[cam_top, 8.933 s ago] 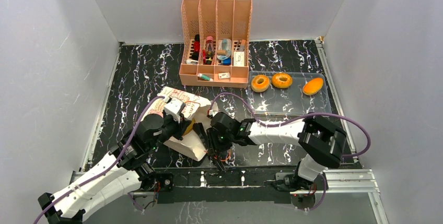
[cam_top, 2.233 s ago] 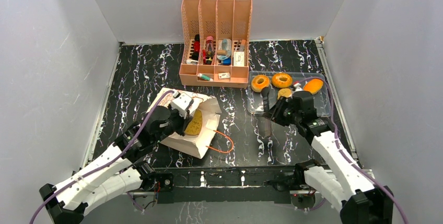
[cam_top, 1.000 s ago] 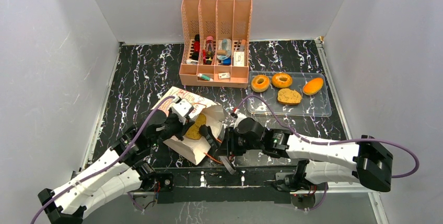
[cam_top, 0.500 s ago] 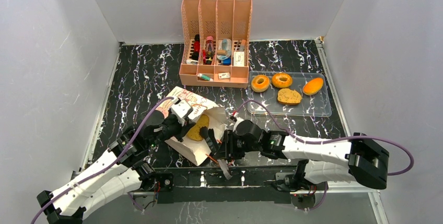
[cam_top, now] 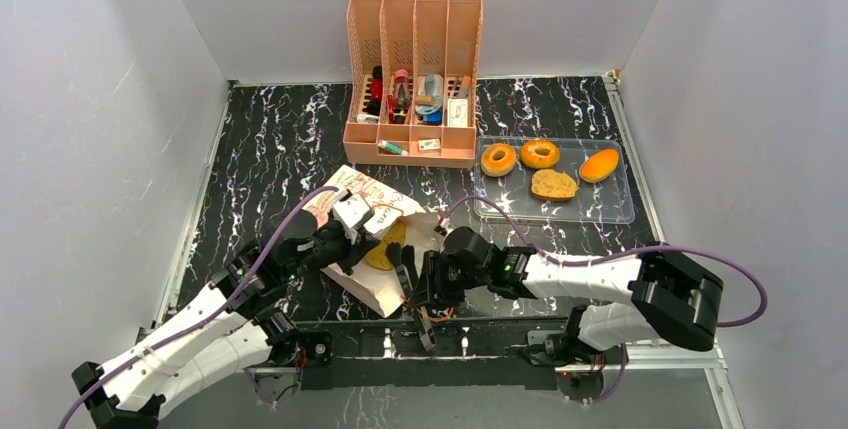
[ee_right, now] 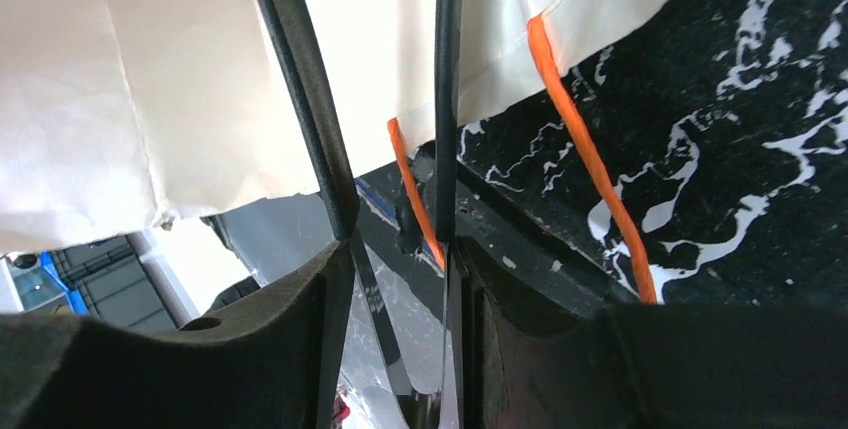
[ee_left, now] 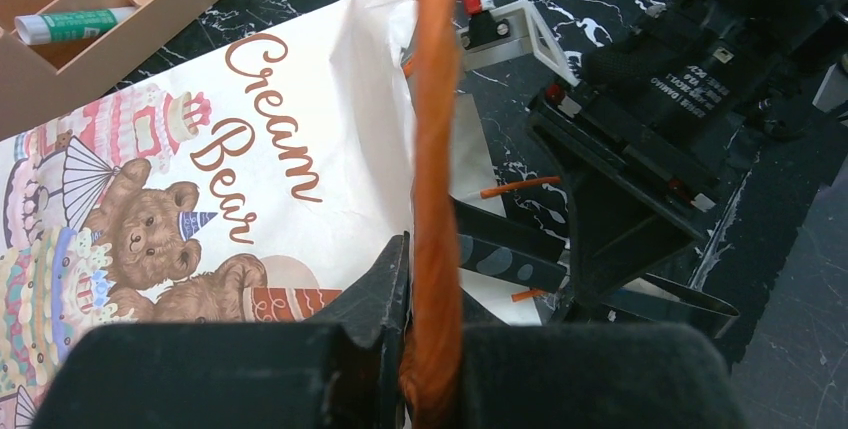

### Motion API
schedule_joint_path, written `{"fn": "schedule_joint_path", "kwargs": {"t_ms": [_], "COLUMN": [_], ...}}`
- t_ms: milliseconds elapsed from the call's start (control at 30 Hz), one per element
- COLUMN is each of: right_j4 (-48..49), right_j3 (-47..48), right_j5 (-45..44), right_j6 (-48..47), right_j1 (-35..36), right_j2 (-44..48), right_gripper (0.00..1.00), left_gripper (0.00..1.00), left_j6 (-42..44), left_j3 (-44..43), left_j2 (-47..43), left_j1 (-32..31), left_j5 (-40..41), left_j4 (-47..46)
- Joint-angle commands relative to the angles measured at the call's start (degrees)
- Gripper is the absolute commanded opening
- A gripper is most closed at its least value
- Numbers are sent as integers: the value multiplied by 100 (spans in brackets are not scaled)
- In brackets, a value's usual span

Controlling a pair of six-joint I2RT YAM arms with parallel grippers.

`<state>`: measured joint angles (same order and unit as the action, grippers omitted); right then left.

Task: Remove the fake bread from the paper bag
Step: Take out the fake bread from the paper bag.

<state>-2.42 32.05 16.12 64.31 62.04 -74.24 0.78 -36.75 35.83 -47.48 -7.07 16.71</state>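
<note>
The cream paper bag point(cam_top: 375, 291) lies on its side near the front edge, its bear picture point(ee_left: 150, 239) facing up. My left gripper point(cam_top: 358, 232) is shut on its orange cord handle point(ee_left: 436, 179) and holds the mouth up. A yellow toast slice point(cam_top: 383, 249) shows inside the mouth. My right gripper point(cam_top: 412, 274) is at the bag's mouth, jaws part open, gripping black-tipped tongs; in the right wrist view their thin arms point(ee_right: 300, 79) reach over the cream paper point(ee_right: 150, 79). On the clear tray point(cam_top: 610, 211) lie two rings point(cam_top: 497, 159), a toast slice point(cam_top: 553, 185) and an orange bun point(cam_top: 599, 164).
A pink desk organizer point(cam_top: 412, 79) with small items stands at the back centre. The bag's second orange handle point(ee_right: 590, 149) trails on the black marbled tabletop by the front rail. Grey walls enclose the table on three sides.
The right arm has swung from the tray side further in to the bag's mouth, its jaws widening. The left gripper keeps hold of the handle; the bag has shifted slightly.
</note>
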Motion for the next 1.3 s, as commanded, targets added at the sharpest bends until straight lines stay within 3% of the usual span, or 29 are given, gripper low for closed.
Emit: {"fn": "schedule_joint_path", "kwargs": {"t_ms": [0, 367, 533, 633, 800, 1267], "right_j4": [215, 19, 262, 387, 422, 75], "right_j3": [339, 956, 879, 742, 566, 292], "right_j5": [204, 686, 799, 798, 717, 480], "right_j6": [-223, -660, -642, -565, -437, -275], "right_j1": [-182, -375, -436, -515, -654, -742], "right_j2": [-146, -1152, -1343, -1233, -869, 364], "right_gripper": [37, 35, 23, 12, 2, 0], "left_gripper": [0, 0, 0, 0, 0, 0], "left_j6": [-17, 2, 8, 36, 21, -480], "left_j3": [-196, -117, -91, -94, -65, -104], "left_j2": [0, 78, 90, 99, 73, 363], "left_j1": [-35, -33, -33, -33, -32, -32], "left_j5": [-282, -432, -441, -361, -122, 1375], "left_j4": [-239, -278, -300, -263, -231, -194]}}
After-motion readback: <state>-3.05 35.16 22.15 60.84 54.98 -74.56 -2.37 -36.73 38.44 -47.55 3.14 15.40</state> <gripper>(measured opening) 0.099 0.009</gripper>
